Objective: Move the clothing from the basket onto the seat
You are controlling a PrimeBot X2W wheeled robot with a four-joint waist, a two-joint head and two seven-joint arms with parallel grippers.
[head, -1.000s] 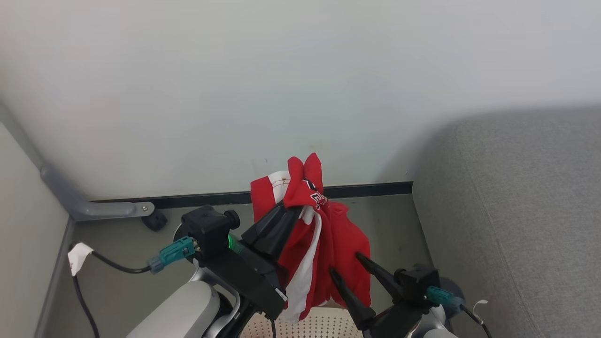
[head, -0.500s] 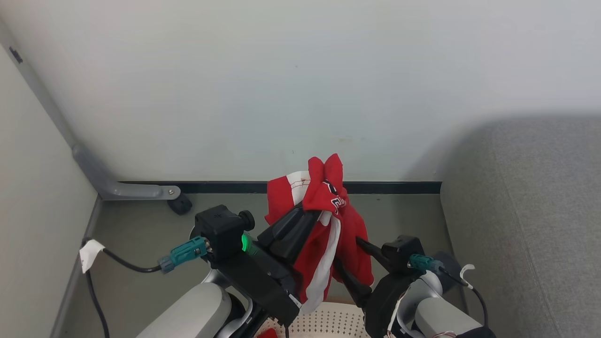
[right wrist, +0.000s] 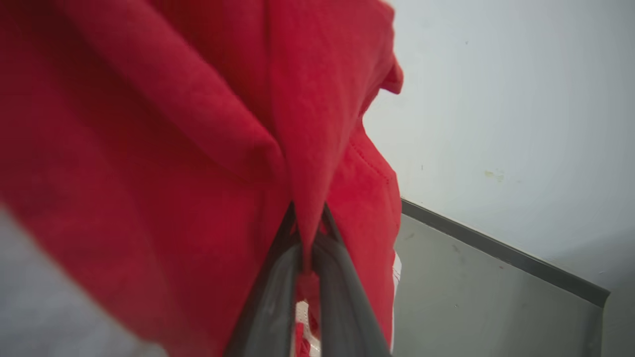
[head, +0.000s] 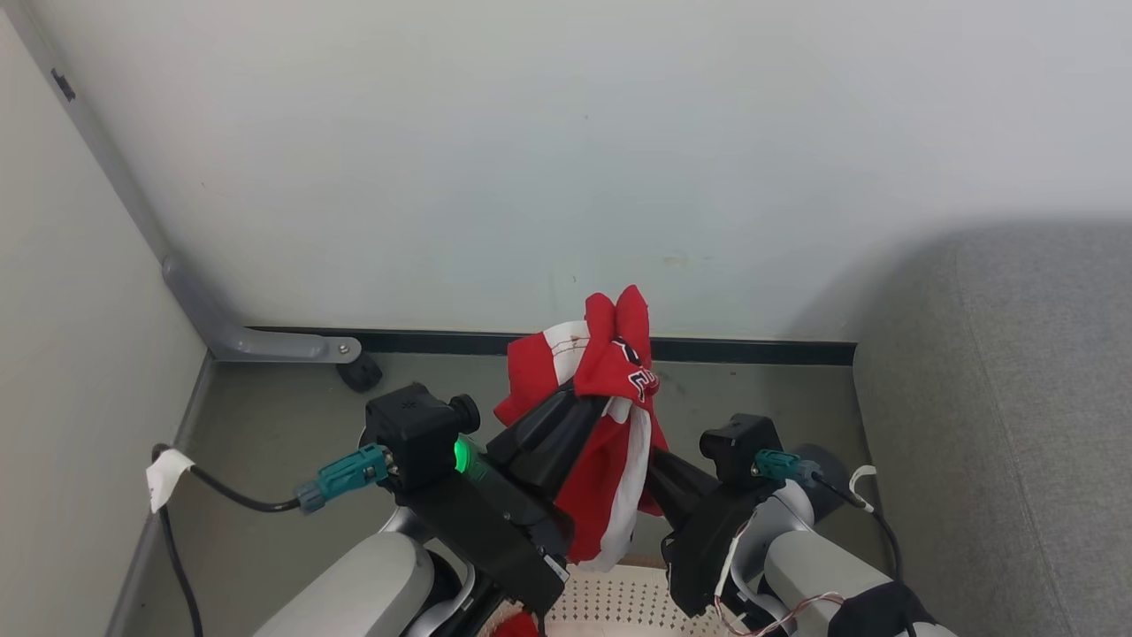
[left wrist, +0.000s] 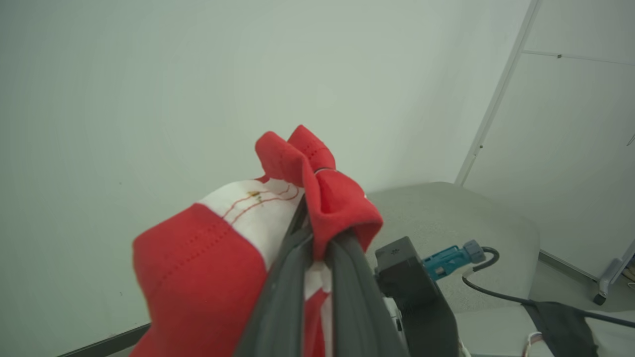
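Red-and-white clothing (head: pixel 610 442) hangs above basket (head: pixel 619 602); left fingers (left wrist: pixel 285 292) clamped on top bunch, right fingers (right wrist: pixel 342 302) closed on lower red fold; seat (head: pixel 1017 398) stands right, apart.

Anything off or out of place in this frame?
Nothing looks damaged. One oddity: the garment hangs bunched in a wad, pinched by both the left end effector and the right end effector above the basket, not spread. Its white panel has a small yellowish mark by the stitching.
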